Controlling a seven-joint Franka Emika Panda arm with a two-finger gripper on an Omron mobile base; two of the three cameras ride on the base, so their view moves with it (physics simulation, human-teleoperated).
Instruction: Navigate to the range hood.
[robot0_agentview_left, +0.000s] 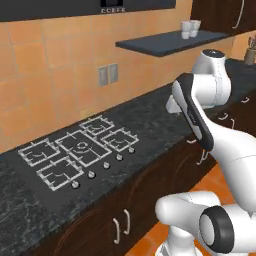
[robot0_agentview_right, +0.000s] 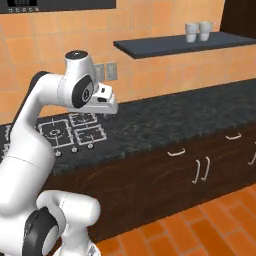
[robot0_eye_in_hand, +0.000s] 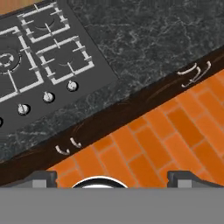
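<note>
The range hood (robot0_agentview_left: 75, 9) is a wide dark flat panel along the top edge of the left base view, with a small display and a row of tiny buttons. In the right base view the range hood (robot0_agentview_right: 60, 4) sits at the top left. My gripper (robot0_eye_in_hand: 112, 177) hangs over the counter's front edge, to the right of the cooktop and well below the hood. Its fingertips (robot0_eye_in_hand: 42, 177) stand wide apart with nothing between them. My hand (robot0_agentview_right: 107, 105) shows in front of the tiled wall in the right base view.
A black gas cooktop (robot0_agentview_left: 80, 150) with knobs lies in the dark granite counter (robot0_agentview_left: 150, 115) under the hood. A thin dark floating shelf (robot0_agentview_right: 185, 44) carries two white cups (robot0_agentview_right: 198, 31). Wall outlets (robot0_agentview_left: 108, 74) sit beside it. Dark cabinets stand below, over an orange tile floor (robot0_eye_in_hand: 166, 131).
</note>
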